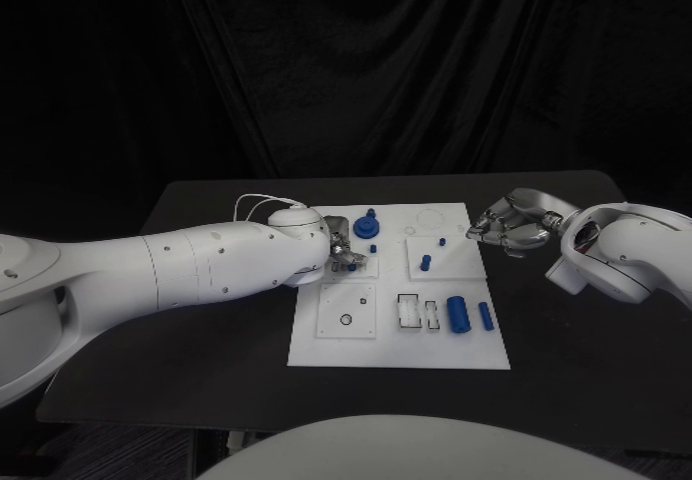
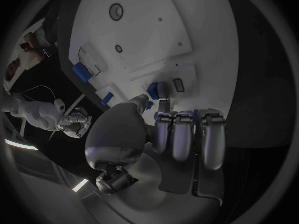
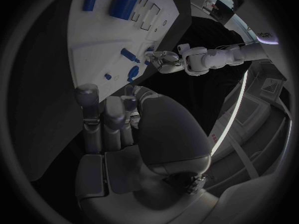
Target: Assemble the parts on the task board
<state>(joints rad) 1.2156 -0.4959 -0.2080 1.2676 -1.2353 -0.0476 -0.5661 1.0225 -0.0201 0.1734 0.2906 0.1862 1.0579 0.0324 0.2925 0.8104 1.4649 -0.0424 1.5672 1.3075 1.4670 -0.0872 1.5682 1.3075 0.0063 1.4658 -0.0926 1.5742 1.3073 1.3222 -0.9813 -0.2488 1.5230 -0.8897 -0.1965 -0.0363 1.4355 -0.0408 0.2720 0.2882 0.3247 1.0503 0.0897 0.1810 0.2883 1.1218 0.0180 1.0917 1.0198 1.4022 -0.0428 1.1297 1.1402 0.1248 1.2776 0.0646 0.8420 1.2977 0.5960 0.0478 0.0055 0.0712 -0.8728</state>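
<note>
The white task board lies mid-table. My left hand rests over its upper left part, fingers curled in; in the left wrist view the left hand is closed above the board, near a small blue part beside a small slot. A low, round blue part lies just behind the hand. A blue peg stands mid-board. A thick blue cylinder and a slim blue bar lie at the lower right. My right hand hovers off the board's upper right edge, fingers curled, holding nothing.
Rectangular slots sit left of the cylinder, and a round hole lies in the lower left panel. The black table stretches round the board. Dark curtains hang behind.
</note>
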